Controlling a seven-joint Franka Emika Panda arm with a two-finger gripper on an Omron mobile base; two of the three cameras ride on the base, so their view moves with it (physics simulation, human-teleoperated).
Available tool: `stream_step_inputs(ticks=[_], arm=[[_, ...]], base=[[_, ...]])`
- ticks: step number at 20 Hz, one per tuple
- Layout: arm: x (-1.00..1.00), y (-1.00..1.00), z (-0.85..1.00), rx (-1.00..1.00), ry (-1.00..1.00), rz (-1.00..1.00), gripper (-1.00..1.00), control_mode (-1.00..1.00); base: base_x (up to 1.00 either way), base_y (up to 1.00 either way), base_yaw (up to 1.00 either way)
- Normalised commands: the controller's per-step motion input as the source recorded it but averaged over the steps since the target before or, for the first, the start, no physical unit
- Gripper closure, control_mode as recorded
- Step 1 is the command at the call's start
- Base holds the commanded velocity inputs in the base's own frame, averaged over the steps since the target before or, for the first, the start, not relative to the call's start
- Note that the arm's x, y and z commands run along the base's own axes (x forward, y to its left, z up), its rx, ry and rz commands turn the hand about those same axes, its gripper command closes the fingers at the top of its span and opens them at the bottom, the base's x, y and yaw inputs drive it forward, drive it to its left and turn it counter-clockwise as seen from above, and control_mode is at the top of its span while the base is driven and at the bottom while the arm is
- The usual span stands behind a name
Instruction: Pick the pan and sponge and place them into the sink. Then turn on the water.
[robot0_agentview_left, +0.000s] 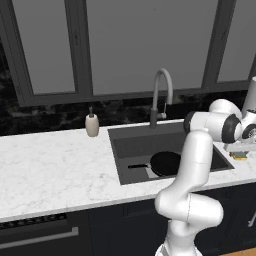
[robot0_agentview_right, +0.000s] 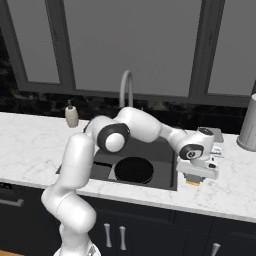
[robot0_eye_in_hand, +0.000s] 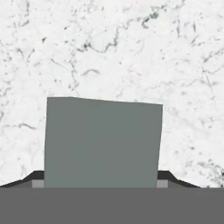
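Note:
The black pan (robot0_agentview_left: 165, 162) (robot0_agentview_right: 133, 170) lies flat inside the dark sink (robot0_agentview_left: 135, 140) (robot0_agentview_right: 161, 159), its handle pointing left. On the marble counter right of the sink sits the sponge (robot0_agentview_left: 240, 157) (robot0_agentview_right: 193, 183), yellow at its side and with a grey-green top (robot0_eye_in_hand: 103, 140) in the hand view. My gripper (robot0_agentview_left: 239, 154) (robot0_agentview_right: 194, 179) (robot0_eye_in_hand: 101, 177) points straight down over it. Its dark fingertips (robot0_eye_in_hand: 36, 176) press against the sponge's two sides. The sponge rests on the counter. No water is in view at the grey arched faucet (robot0_agentview_left: 161, 95) (robot0_agentview_right: 126, 87).
A beige soap dispenser (robot0_agentview_left: 92, 124) (robot0_agentview_right: 71, 116) stands behind the sink's left corner. A grey cylinder (robot0_agentview_right: 248, 125) (robot0_agentview_left: 251, 95) stands at the far right of the counter. A flat object (robot0_agentview_right: 216, 136) lies just behind the gripper. My arm reaches across the sink.

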Motion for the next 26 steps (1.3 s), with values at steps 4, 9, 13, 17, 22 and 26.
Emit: stream_step_inputs(ticks=[4,9,13,17,22,26], arm=[[0.00,0.00,-0.44,0.00,0.00,0.00,1.00,-1.00],[-0.18,0.02,-0.14,0.00,-0.07,0.00,1.00,-1.00],[-0.24,0.26,0.41,0.03,-0.25,0.01,1.00,-1.00],[-0.23,0.47,0.80,0.04,-0.13,0.09,1.00,-1.00],[-0.16,0.67,0.73,0.00,-0.08,0.08,1.00,-1.00],[-0.24,0.80,0.39,0.04,-0.05,0.09,1.00,-1.00]], base=[[0.00,0.00,0.00],[0.00,0.00,0.00],[0.00,0.00,0.00],[0.00,0.00,0.00],[0.00,0.00,0.00],[0.00,0.00,0.00]])
